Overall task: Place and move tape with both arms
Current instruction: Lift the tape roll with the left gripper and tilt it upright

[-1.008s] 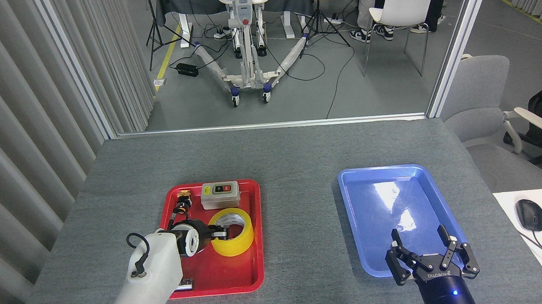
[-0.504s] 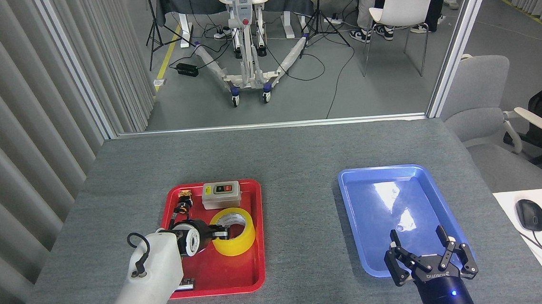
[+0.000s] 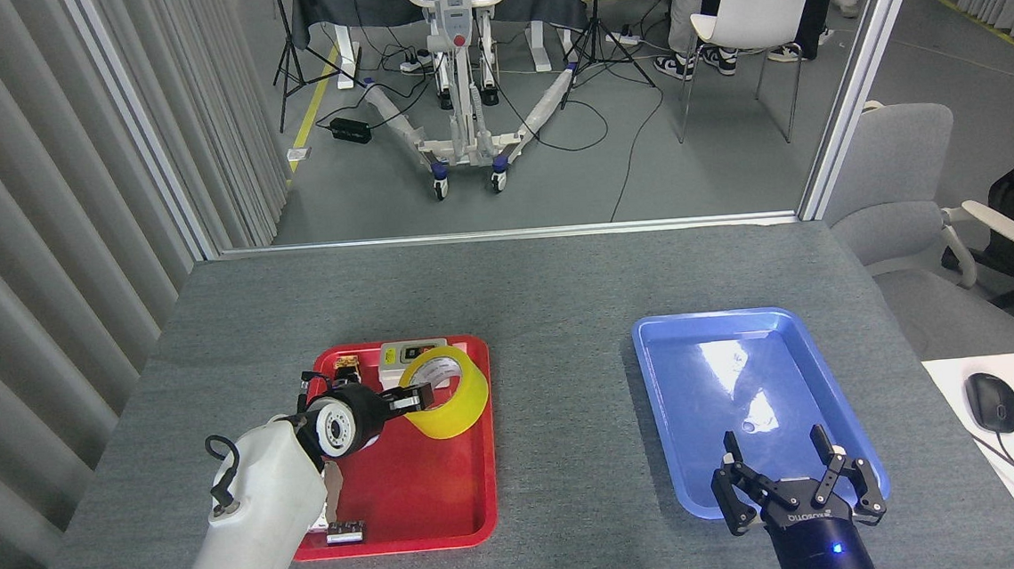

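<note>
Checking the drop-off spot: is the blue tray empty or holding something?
Empty: the blue tray shows only bare floor with light glare; the tape is over the red tray.

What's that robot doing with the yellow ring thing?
That ring is a roll of tape. The robot's left gripper is shut on its rim and holds it tilted above the red tray, in front of a grey switch box. The right gripper is open and holds nothing, hanging at the near edge of the blue tray, which looks empty.
</note>
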Available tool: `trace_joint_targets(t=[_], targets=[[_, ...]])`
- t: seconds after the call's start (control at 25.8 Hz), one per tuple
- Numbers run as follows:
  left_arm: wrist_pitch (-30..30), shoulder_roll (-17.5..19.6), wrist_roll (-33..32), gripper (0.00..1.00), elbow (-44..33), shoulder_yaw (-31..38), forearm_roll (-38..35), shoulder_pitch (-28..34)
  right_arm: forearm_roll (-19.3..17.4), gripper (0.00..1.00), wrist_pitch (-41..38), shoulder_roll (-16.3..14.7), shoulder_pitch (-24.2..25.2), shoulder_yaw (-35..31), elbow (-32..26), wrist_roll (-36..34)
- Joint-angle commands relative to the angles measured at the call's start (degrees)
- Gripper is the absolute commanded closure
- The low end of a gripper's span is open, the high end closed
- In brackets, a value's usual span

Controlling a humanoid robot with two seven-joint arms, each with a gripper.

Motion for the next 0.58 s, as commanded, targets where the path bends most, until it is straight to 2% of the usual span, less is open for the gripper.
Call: trace_joint_targets(t=[0.0,0.16,0.27,0.43,0.54], targets=[[-3.17,0.53,-1.09,1.0,-1.54,1.95,2.52,1.46,-0.01,0.0,-0.04,-0.02,0.3,0.29,-0.08,-0.18],[-3.7,0.53,-5.84,1.0,-3.12,2.92,8.5,3.75,-0.01,0.0,-0.3,-0.02,0.47,0.29,-0.08,-0.27],[-6.95,0.7,-8.47,1.0,-2.86,3.01,14.38,4.72,-0.1,0.0,-0.47,-0.11,0.3,0.29,-0.08,-0.27],[-8.97,1.41,-17.0,1.0,-3.48,4.67,28.18,5.33,-0.1,0.0,-0.47,-0.11,0.12,0.2,-0.08,-0.19],[-8.88,2.2,-19.9,1.0,-5.06,5.29,34.78,5.42,-0.1,0.0,-0.74,-0.02,0.21,0.2,-0.17,-0.1]])
